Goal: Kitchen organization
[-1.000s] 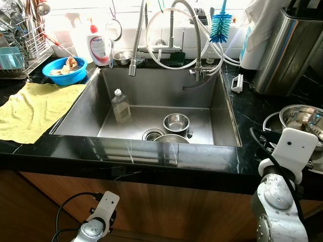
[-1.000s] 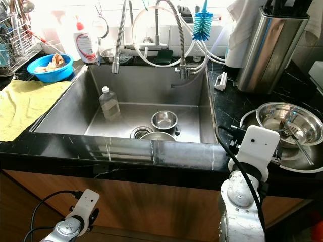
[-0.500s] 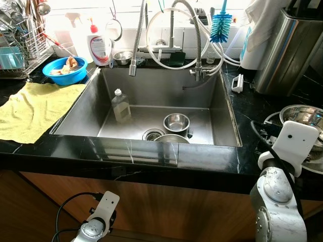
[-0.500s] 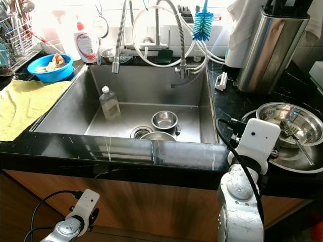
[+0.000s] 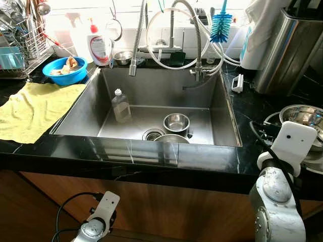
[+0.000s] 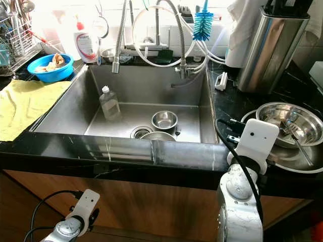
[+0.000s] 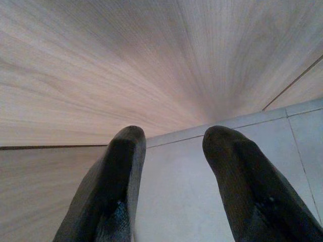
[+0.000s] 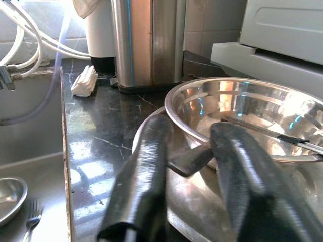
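A shiny steel mixing bowl (image 6: 288, 122) with a utensil (image 6: 299, 142) in it sits inside a wider steel pan (image 6: 304, 162) on the black counter, right of the sink. My right arm's white wrist (image 6: 258, 139) is raised just in front of that stack. In the right wrist view my right gripper (image 8: 192, 130) is open at the pan's near rim, close to the bowl (image 8: 242, 108), with a dark flat handle (image 8: 189, 159) lying between the fingers. My left gripper (image 7: 174, 137) hangs open low by the wooden cabinet front.
The steel sink (image 5: 156, 88) holds two small steel bowls (image 5: 176, 122) and a clear bottle (image 5: 120, 106). A yellow cloth (image 5: 30, 108), blue bowl (image 5: 64, 69) and dish rack (image 5: 20, 43) lie left. A tall steel canister (image 5: 287, 50) stands behind the bowl stack.
My right wrist has edged slightly forward toward the steel bowl. The left arm has stayed where it was.
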Robot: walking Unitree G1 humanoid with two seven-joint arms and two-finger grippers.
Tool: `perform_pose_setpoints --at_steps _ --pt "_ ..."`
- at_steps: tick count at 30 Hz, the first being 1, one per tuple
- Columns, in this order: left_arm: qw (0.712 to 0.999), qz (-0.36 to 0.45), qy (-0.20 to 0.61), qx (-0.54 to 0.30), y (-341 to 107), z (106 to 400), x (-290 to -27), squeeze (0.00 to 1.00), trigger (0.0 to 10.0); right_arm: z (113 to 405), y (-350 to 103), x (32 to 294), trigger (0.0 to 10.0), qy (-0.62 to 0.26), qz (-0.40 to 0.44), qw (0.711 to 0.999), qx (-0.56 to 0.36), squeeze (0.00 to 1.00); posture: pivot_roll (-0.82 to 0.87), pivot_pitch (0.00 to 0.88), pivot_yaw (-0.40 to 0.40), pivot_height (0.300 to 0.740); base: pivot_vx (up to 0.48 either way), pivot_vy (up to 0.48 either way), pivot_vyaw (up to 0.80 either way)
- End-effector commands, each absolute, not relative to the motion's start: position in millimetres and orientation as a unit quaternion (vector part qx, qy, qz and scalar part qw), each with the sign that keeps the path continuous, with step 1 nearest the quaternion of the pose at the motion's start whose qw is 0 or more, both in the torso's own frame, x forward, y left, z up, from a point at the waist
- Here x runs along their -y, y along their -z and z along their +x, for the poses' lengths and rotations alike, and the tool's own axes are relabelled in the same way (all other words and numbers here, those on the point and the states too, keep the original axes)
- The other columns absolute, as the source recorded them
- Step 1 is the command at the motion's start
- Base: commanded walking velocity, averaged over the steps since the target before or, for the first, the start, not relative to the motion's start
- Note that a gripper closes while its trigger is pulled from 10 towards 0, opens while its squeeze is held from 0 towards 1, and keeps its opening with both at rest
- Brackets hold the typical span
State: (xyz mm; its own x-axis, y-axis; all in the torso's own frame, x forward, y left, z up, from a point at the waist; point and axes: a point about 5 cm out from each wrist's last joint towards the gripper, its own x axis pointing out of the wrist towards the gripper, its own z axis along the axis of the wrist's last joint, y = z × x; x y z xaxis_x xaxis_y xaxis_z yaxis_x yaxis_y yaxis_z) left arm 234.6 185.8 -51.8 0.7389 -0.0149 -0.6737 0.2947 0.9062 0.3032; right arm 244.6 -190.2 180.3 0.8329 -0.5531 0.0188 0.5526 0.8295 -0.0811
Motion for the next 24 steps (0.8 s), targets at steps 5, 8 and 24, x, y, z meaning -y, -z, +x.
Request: perform_pose_setpoints --at_steps 5,8,24 --pt "0.909 0.204 0.084 -0.353 51.8 234.1 -188.9 0.00 10.0 244.9 -188.2 194.5 0.0 0.301 -0.033 0.953 0.014 0.00 -0.14 0.000 0.043 0.740 0.000 0.000 0.00" --pt "0.909 0.206 0.084 -0.352 51.7 234.3 -188.8 0.00 10.0 245.5 -194.5 194.9 0.0 0.305 -0.032 0.951 0.028 0.00 -0.14 0.000 0.043 0.740 0.000 0.000 0.00" --pt "0.910 0.204 0.083 -0.351 51.7 234.3 -188.2 0.00 10.0 250.8 -222.3 190.2 10.0 0.300 -0.026 0.950 0.082 0.00 -0.14 0.000 0.045 0.740 0.000 0.000 0.00"
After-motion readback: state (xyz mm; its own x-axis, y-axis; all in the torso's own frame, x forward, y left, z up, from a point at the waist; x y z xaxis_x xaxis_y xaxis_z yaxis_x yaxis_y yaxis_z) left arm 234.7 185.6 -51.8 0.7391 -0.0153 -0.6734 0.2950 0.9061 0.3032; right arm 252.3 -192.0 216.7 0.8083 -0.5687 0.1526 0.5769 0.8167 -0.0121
